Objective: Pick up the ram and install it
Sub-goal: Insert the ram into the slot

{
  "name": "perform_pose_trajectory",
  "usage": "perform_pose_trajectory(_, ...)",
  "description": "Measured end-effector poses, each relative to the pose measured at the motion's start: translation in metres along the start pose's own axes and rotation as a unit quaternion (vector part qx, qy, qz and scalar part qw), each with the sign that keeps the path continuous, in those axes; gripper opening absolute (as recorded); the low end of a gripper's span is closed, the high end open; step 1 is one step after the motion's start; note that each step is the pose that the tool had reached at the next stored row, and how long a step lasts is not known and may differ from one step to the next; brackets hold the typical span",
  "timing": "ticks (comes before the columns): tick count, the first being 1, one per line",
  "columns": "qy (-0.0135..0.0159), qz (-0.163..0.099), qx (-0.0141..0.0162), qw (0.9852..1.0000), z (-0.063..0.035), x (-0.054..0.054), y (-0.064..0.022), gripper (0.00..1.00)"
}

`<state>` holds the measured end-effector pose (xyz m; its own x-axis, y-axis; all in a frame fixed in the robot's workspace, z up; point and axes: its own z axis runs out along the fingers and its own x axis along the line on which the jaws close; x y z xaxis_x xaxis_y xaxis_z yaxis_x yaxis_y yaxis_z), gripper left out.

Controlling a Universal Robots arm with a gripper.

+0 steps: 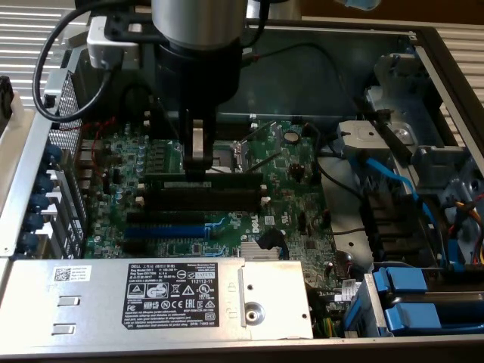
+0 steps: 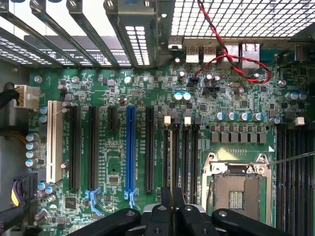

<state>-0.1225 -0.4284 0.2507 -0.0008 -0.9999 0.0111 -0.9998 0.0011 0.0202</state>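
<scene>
Several black slots [image 2: 194, 157] lie under closed fingers [image 2: 166, 199], CPU socket [image 2: 236, 189] beside.

This was a robotics lab or electronics workshop set up for computer assembly. A desktop computer case [image 1: 23, 204] lay opened on its side across the exterior view. A green motherboard [image 1: 295, 189] sat exposed at the centre of the frame, a labelled silver power supply [image 1: 151, 295] at the lower left, blue drive trays [image 1: 412, 302] at the lower right. A robot arm [image 1: 200, 38] hung at the upper centre, its end effector [image 1: 198, 172] inside the case. The wrist view showed rows of expansion slots [image 2: 130, 147], a processor socket [image 2: 236, 189] and a twisted red-and-black wire [image 2: 231, 54].
</scene>
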Motion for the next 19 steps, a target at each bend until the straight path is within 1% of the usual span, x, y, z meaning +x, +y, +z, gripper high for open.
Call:
perform_pose_trajectory(6,0.0002,-0.003,-0.0001,1.0,0.0011,0.0005,0.0,0.12)
perform_pose_trajectory(12,0.0,-0.003,-0.0002,1.0,0.0045,0.0007,-0.0001,0.12)
perform_pose_trajectory(14,-0.001,-0.003,-0.0003,1.0,0.0052,0.0007,-0.0001,0.12)
perform_pose_trajectory(17,-0.0037,-0.001,-0.0009,1.0,0.0056,0.0007,-0.0002,0.12)
perform_pose_trajectory(19,-0.0049,0.0,-0.0017,1.0,0.0058,0.0012,-0.0002,0.12)
